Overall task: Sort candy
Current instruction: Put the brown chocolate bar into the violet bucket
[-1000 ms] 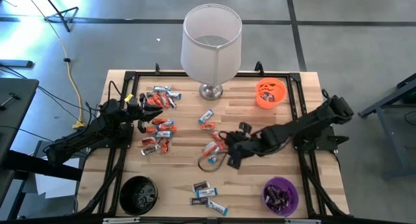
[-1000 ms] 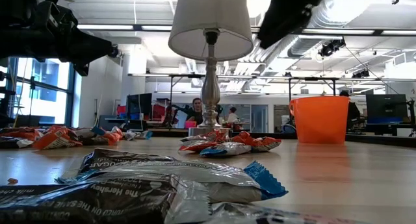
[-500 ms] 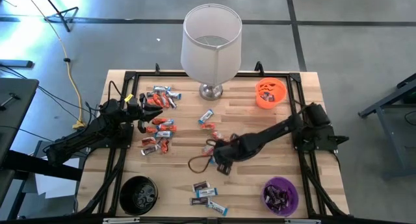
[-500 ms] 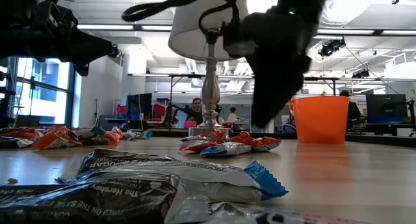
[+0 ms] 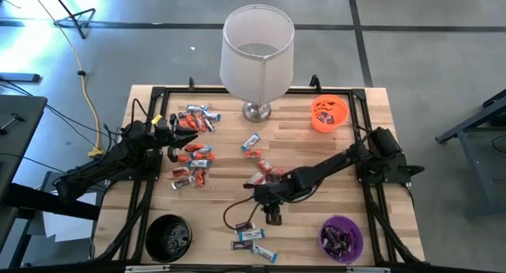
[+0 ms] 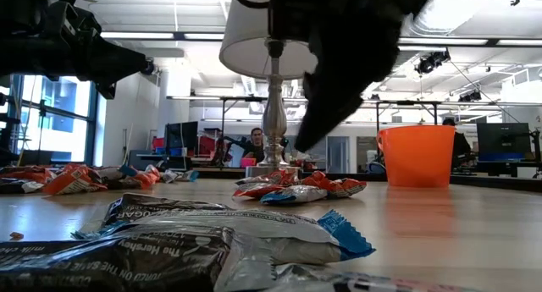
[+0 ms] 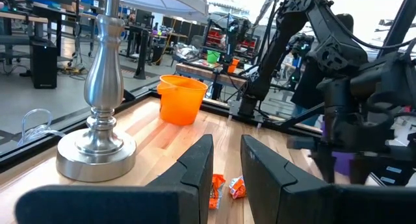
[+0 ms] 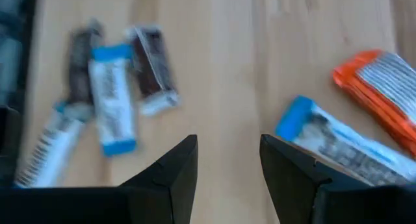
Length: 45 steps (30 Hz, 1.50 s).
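- We judge the sorting well begun but far from done: most of the candy lies loose on the table.
- In the high view, the biggest scatter of orange-red and blue-white bars sits in the left-centre of the frame, beside the left gripper.
- A lone blue-white bar lies below the lamp, and a small orange cluster lies at the centre.
- Three or four dark and blue-white bars lie at the bottom centre of the frame, unsorted.
- The purple bowl at lower right already holds some dark-wrapped pieces; the orange bowl at upper right shows something inside, but we cannot tell what; the black bowl at lower left holds some greyish pieces, as far as we can see.
- The right gripper hangs low over the table between the centre cluster and the bottom group; its wrist view shows its fingers apart and empty above bare wood, with bars on either side.
- The left gripper waits at the left edge, its fingers a narrow gap apart, nothing between them.
- What remains, by our reckoning, is nearly every visible bar.
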Each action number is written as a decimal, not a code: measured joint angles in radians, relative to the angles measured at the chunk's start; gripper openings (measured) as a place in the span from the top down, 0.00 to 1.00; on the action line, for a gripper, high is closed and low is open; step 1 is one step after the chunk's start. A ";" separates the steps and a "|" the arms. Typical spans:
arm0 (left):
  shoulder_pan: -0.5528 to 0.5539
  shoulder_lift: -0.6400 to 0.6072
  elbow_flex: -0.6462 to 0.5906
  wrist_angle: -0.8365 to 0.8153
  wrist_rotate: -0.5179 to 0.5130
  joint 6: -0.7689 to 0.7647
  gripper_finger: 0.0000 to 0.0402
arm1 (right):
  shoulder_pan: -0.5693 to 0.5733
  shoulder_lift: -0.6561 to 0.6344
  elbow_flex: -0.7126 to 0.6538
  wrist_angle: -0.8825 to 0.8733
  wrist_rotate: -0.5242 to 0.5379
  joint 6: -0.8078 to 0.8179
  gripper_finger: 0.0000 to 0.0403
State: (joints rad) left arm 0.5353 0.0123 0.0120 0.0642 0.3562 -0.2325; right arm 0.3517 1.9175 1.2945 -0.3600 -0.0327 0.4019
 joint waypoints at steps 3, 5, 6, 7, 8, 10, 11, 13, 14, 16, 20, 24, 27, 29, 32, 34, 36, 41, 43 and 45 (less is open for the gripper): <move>0.000 0.000 0.000 0.000 0.000 0.000 0.84 | 0.020 0.000 0.000 0.055 -0.013 0.036 0.60; 0.000 0.000 0.000 0.000 0.000 0.000 0.84 | 0.035 0.000 0.000 0.075 -0.009 0.038 0.60; 0.000 0.000 0.000 0.000 0.000 0.000 0.84 | 0.044 0.000 0.000 0.087 -0.002 0.042 0.60; 0.000 0.000 0.000 0.000 0.000 0.000 0.84 | 0.050 0.000 0.000 0.097 0.006 0.048 0.60; 0.000 0.000 0.000 0.000 0.000 0.000 0.84 | 0.057 0.000 0.000 0.108 0.015 0.062 0.60; 0.000 0.000 0.000 0.000 0.000 0.000 0.84 | 0.068 0.000 0.000 0.128 0.045 0.087 0.60; 0.000 0.000 0.000 0.000 0.000 0.000 0.84 | 0.073 0.000 0.000 0.133 0.056 0.092 0.60; 0.000 0.000 0.000 0.000 0.000 0.000 0.84 | 0.081 0.000 0.000 0.141 0.067 0.095 0.60; 0.000 0.000 0.000 0.000 0.000 0.000 0.84 | 0.083 0.001 0.000 0.147 0.075 0.096 0.60; 0.000 0.000 0.000 0.000 0.000 0.000 0.84 | 0.087 0.008 0.000 0.168 0.082 0.097 0.60; 0.000 0.000 0.000 0.000 0.000 0.000 0.84 | 0.088 0.019 0.000 0.200 0.082 0.096 0.60; 0.000 0.000 0.000 0.000 0.000 0.000 0.84 | 0.086 0.019 0.000 0.202 0.105 0.095 0.60; 0.000 0.000 0.000 0.000 0.000 0.000 0.84 | 0.085 0.019 0.000 0.201 0.129 0.093 0.60; 0.000 0.000 0.000 0.000 0.000 0.000 0.84 | 0.085 0.019 0.000 0.201 0.139 0.096 0.60; 0.000 0.000 0.000 0.000 0.000 0.000 0.84 | 0.085 0.019 0.000 0.200 0.169 0.115 0.60; 0.000 0.000 0.000 0.000 0.000 0.000 0.84 | 0.085 0.019 0.000 0.199 0.193 0.114 0.60; 0.000 0.000 0.000 0.000 0.000 0.000 0.84 | 0.086 0.019 0.000 0.200 0.206 0.118 0.60; 0.000 0.000 0.000 0.000 0.000 0.000 0.84 | 0.087 0.019 0.000 0.199 0.225 0.127 0.60; 0.000 0.000 0.000 0.000 0.000 0.000 0.84 | 0.087 0.020 0.000 0.200 0.234 0.146 0.60; 0.000 0.000 0.000 0.000 0.000 0.000 0.84 | 0.087 0.021 0.000 0.199 0.245 0.159 0.60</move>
State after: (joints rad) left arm 0.5352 0.0122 0.0122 0.0641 0.3561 -0.2325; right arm 0.4389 1.9385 1.2949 -0.1612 0.2128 0.5606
